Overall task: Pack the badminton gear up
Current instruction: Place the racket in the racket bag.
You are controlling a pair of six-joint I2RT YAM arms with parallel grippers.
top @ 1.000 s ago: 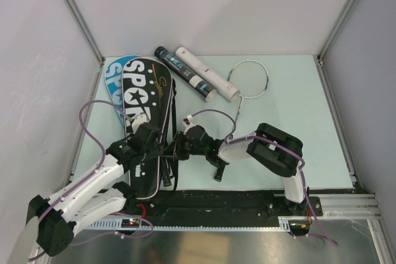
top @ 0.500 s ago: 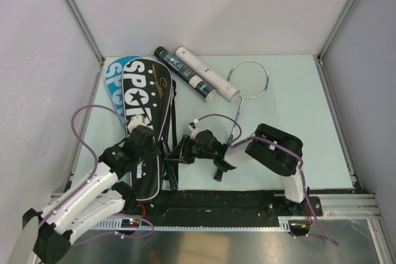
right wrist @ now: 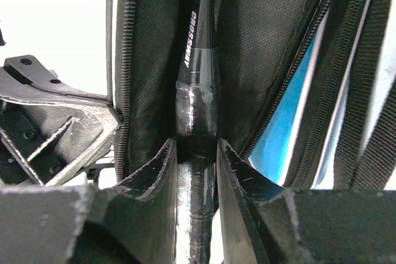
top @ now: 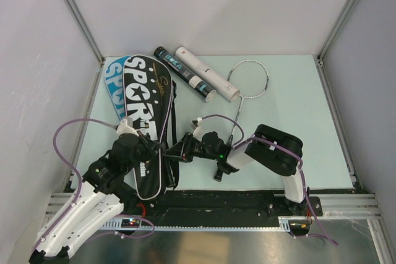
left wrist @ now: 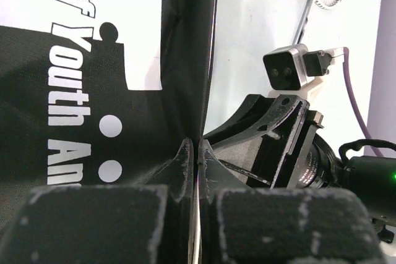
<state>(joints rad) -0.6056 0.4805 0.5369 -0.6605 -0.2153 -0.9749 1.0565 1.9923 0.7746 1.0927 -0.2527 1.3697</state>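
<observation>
1. Badminton gear sits mostly toward the left of the pale green table [top: 297,115]. A blue SPORT bag [top: 112,80] lies flat at the far left. A black SPORT bag [top: 145,100] overlaps its right side, narrow end toward me.
2. My left arm [top: 93,190] comes up from the near left corner and slants up and to the right. Its wrist is bent over the black bag's narrow end.
3. My left gripper [left wrist: 197,148] has its fingers pressed together on the bag's right-hand edge. Only a thin strip of fabric sits between the pads.
4. My right gripper [right wrist: 196,146] faces it from just beside the bag. It is clamped on the black handle of a racket [right wrist: 197,85], whose tapered cone points into the unzipped opening.
5. My right arm [top: 275,149] is folded at the elbow, with the forearm low over the table and stretched leftward.
6. At the far edge a black tube [top: 179,69] and a white tube [top: 207,73] lie slanted side by side. A second racket [top: 249,78] with a white frame lies flat just beside them on the right.
</observation>
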